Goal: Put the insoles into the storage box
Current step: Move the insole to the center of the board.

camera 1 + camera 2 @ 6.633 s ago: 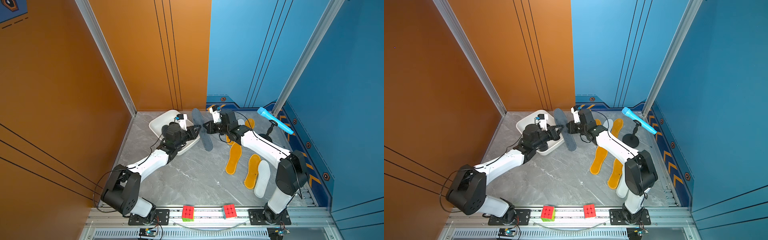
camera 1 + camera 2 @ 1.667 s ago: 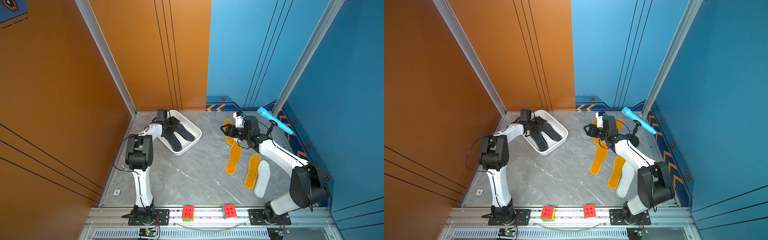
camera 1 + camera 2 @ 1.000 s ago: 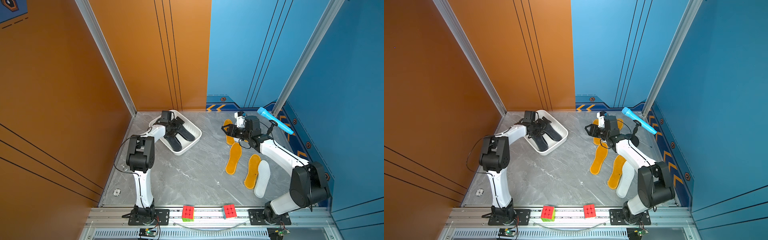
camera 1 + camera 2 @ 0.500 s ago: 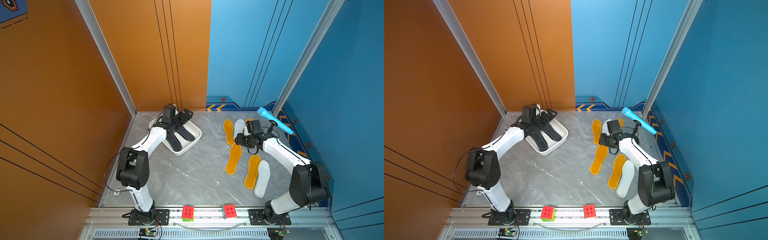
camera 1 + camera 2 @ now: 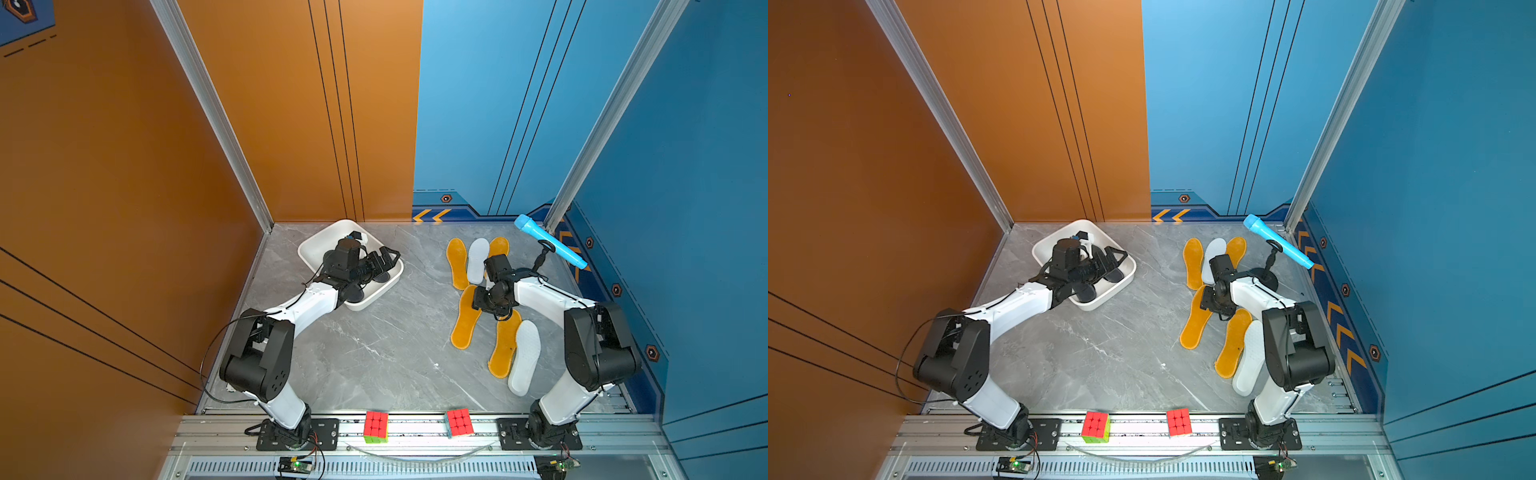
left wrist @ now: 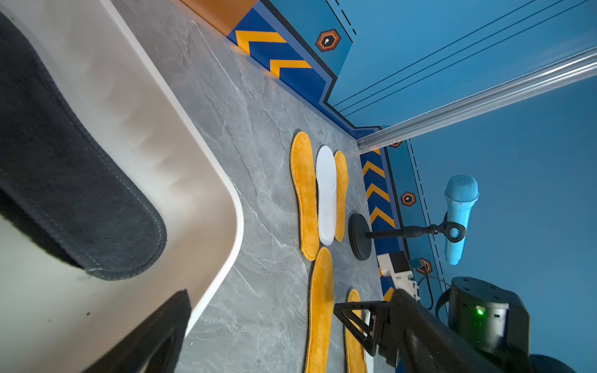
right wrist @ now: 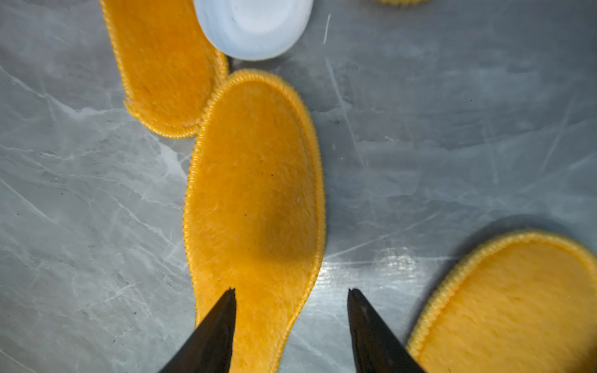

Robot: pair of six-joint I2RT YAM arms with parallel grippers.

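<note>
In both top views the storage box sits in the far left corner of the grey table, close to the orange wall. The dark insoles inside it are mostly covered by the left arm. The left gripper hangs over the box rim nearest the table's middle, spread wide with nothing between its fingers. Four orange insoles and two white insoles lie on the right half, several touching. The right gripper points down among them, its tips hidden under its own wrist. The table's middle is bare. A blue toy microphone on a stand crowds the far right corner.

The left wrist view adds a dark grey insole with a stitched edge lying inside the box near a rounded corner. Both fingers show, wide apart, cut off at the frame edge.

The right wrist view shows two dark fingertips standing partly apart and gripping nothing. One is over the nearest orange insole and the other over bare table, with the stitched edge between them. Whether they touch the surface cannot be told.
</note>
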